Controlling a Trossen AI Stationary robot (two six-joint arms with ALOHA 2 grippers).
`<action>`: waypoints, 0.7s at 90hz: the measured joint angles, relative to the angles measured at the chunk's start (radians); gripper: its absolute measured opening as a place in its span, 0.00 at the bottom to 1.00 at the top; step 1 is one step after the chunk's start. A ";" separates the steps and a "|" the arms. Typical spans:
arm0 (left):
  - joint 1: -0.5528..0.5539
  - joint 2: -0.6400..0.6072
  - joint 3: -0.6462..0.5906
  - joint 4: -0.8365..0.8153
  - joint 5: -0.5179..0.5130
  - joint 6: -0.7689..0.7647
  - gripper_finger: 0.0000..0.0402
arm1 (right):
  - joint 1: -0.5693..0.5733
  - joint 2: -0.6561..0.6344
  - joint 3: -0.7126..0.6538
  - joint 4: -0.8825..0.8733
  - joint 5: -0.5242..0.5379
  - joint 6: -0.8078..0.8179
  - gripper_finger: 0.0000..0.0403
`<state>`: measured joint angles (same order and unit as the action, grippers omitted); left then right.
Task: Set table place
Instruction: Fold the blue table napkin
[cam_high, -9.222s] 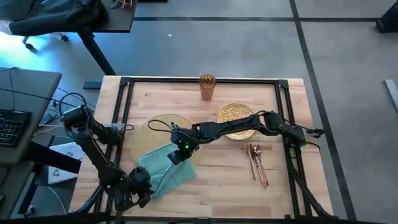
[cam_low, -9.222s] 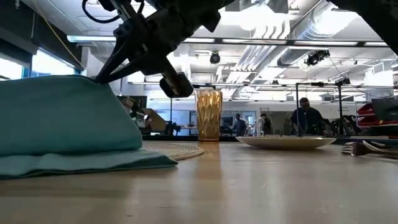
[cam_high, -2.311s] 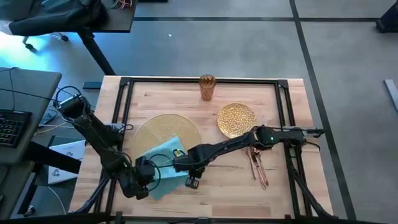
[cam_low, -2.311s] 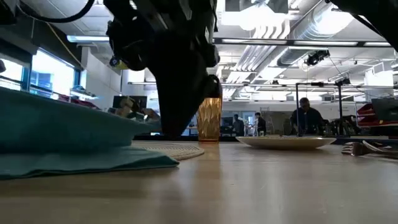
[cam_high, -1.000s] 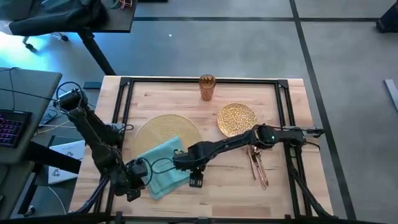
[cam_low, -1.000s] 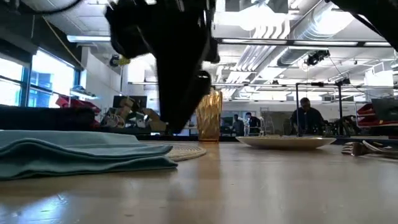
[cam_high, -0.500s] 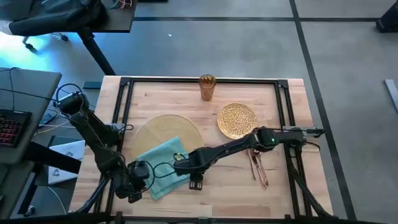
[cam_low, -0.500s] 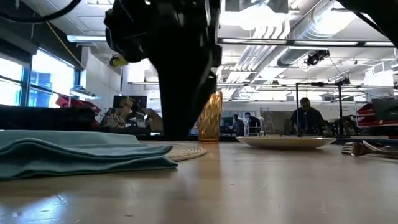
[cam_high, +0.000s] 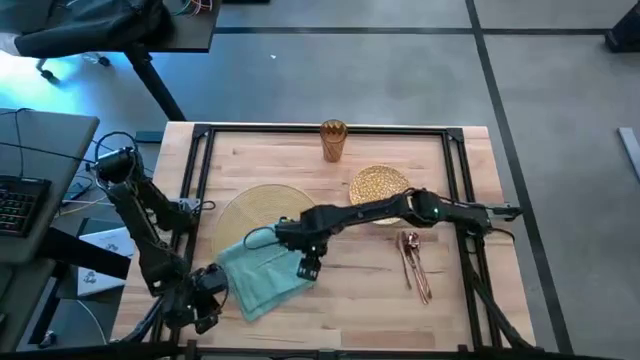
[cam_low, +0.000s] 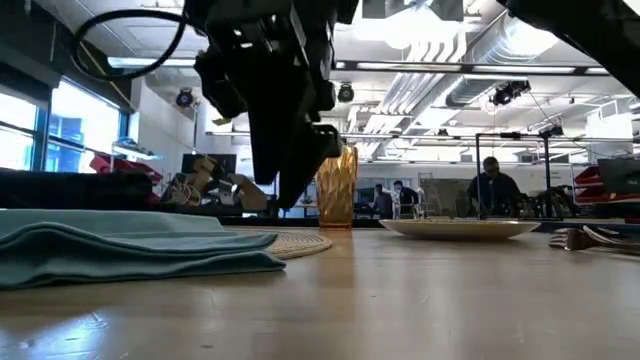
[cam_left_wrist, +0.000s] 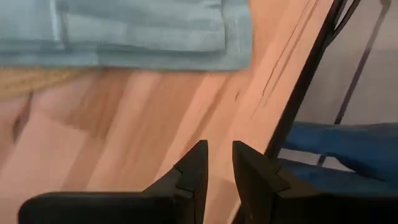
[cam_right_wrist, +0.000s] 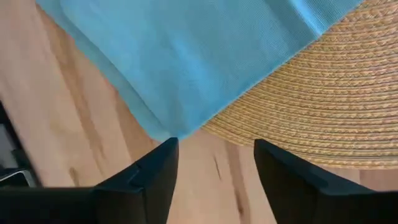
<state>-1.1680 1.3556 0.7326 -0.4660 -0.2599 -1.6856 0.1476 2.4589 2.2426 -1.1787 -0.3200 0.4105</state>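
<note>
Napkin (cam_high: 262, 277): flat on counter (cam_high: 360, 290), corner overlapping placemat (cam_high: 262, 208). Right gripper (cam_high: 307, 266): fingers released, empty, above napkin edge. Left gripper (cam_high: 203, 300): fingers nearly closed, empty, near counter corner. Risk: regrasp bunches cloth, drags placemat.

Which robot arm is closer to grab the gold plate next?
Probably the right arm. Its open hand hangs over the teal napkin's edge, and that arm stretches right past the gold plate. The left hand sits at the table's near left edge, much farther away.
</note>
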 joint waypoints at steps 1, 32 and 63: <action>-0.004 0.000 0.000 0.000 -0.006 -0.008 0.14 | 0.000 -0.001 -0.002 0.003 -0.003 0.001 0.51; -0.071 0.006 0.000 -0.001 -0.172 -0.146 0.14 | 0.048 -0.046 -0.287 0.262 -0.167 0.190 0.50; -0.069 0.017 0.000 -0.006 -0.206 -0.143 0.14 | 0.036 -0.099 -0.389 0.441 -0.144 0.426 0.49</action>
<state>-1.2373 1.3726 0.7326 -0.4718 -0.4662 -1.8284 0.1833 2.3601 1.8532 -0.7376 -0.4643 0.8368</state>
